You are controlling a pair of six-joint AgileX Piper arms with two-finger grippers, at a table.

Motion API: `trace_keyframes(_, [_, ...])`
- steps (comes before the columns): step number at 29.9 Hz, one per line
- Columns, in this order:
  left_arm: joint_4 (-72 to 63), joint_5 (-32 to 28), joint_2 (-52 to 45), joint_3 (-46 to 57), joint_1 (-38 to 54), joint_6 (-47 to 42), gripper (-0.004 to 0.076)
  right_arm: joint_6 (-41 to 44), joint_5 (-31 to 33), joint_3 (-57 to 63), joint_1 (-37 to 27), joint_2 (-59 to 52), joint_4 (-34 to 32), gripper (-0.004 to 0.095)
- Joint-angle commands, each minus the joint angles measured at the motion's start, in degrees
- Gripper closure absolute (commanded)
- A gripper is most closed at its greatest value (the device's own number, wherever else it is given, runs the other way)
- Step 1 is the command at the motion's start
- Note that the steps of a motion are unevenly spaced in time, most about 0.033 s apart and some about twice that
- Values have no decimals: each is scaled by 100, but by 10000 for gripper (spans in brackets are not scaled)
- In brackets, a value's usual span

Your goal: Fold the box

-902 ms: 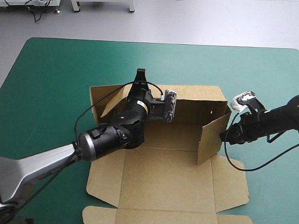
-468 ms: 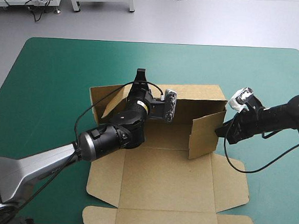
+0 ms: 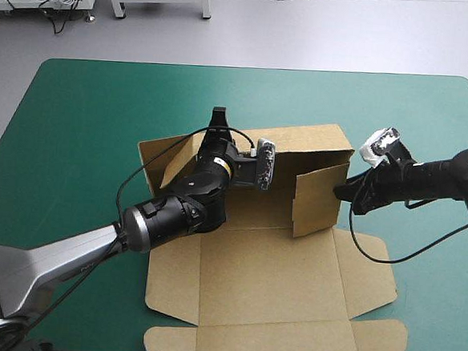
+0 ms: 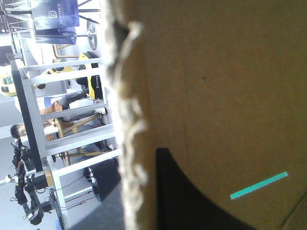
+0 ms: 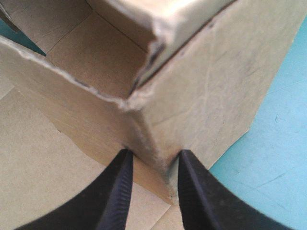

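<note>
Two black-fingered grippers are at the cut brown board box (image 3: 267, 274), which lies near the middle of the teal-green table cover (image 3: 85, 117) and reaches toward the table's near edge at 6 o'clock. The box's long back wall stands raised at its 12 o'clock. A shorter side wall at its 3 o'clock is also upright, swung inward so that it stands across the floor panel rather than along its edge. At 10 o'clock a smaller flap leans inward beside the back wall. The rest of the sheet lies flat, the lid panel and its rounded flaps spread toward 6 o'clock.

The right gripper (image 3: 339, 191) comes in from 3 o'clock. Its wrist view shows the fingers (image 5: 120, 191) part open, with the side wall's upright edge between them and the frayed top corner of the board just ahead.

The left gripper (image 3: 217, 120) points toward 12 o'clock near the middle of the back wall's top edge. Its wrist view is almost filled by brown board with a fuzzy edge; the gripper is shut and seems to be right against the wall. A thin teal-green slit shows through the board.
</note>
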Motion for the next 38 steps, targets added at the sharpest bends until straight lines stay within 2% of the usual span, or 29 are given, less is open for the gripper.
trace_keyframes(1, [125,-165,-206,-165,-25,-17,734,-80,-159,-136,-2,-215,613,604])
trace_keyframes(6, [125,-165,-206,-165,-25,-17,734,-61,-420,-134,-2,-215,602,588])
trace_keyframes(13, [125,-165,-206,-165,-25,-17,734,-41,-591,-124,-2,-77,734,471])
trace_keyframes(29, [125,-425,-206,-165,-25,-17,734,-436,-288,-124,10,246,2001,470])
trace_keyframes(38, [125,-438,-206,-165,-25,-17,734,-815,-744,-124,10,246,2265,470])
